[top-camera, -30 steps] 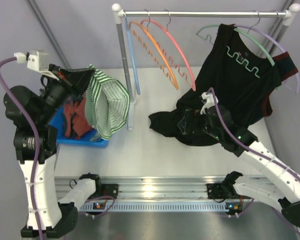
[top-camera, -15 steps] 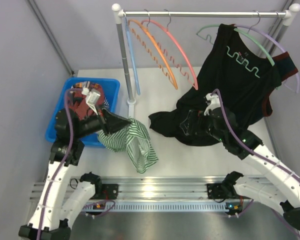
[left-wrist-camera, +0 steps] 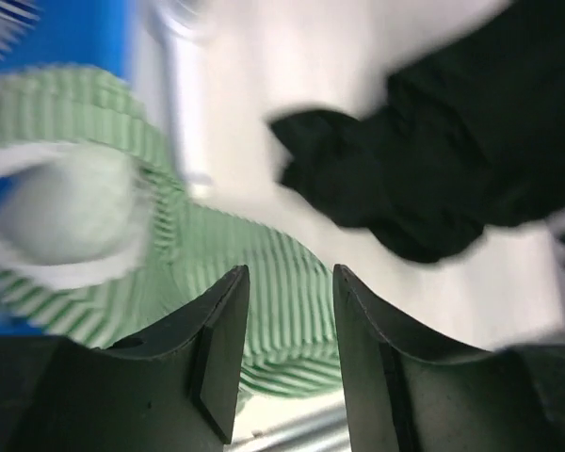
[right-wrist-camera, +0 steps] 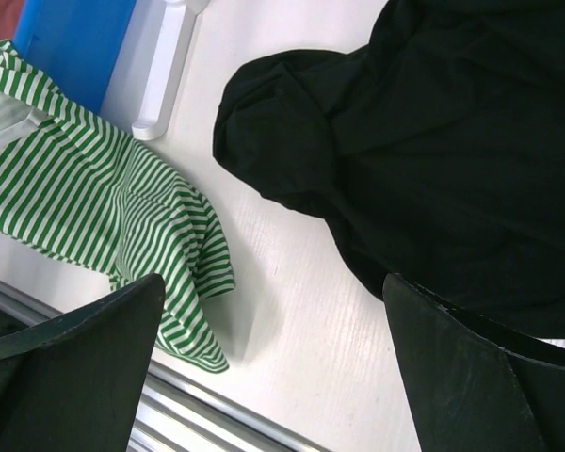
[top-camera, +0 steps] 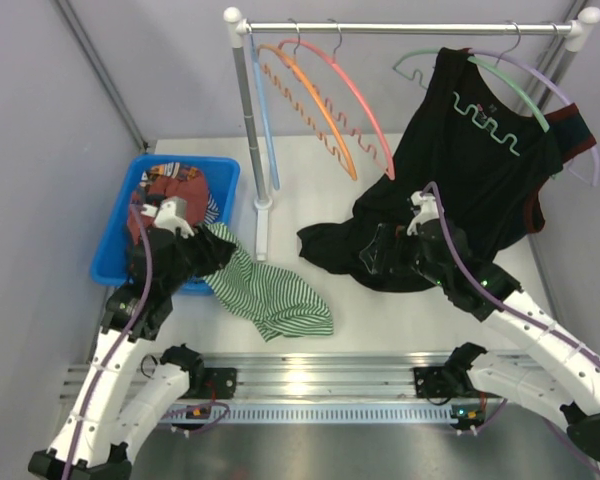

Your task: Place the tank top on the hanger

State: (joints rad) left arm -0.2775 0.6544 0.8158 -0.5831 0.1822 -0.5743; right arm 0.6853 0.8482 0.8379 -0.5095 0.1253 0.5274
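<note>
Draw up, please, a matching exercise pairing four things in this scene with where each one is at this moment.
Things
1. tank top
2. pink hanger
3. black garment
4. red patterned cloth

Places
A. inside the blue bin
B. hanging bare on the rail
C. lying on the table beside the bin
D. hung at the rail's right end, its lower part pooled on the table

Pairs: 1-C, 2-B, 3-D, 4-A
</note>
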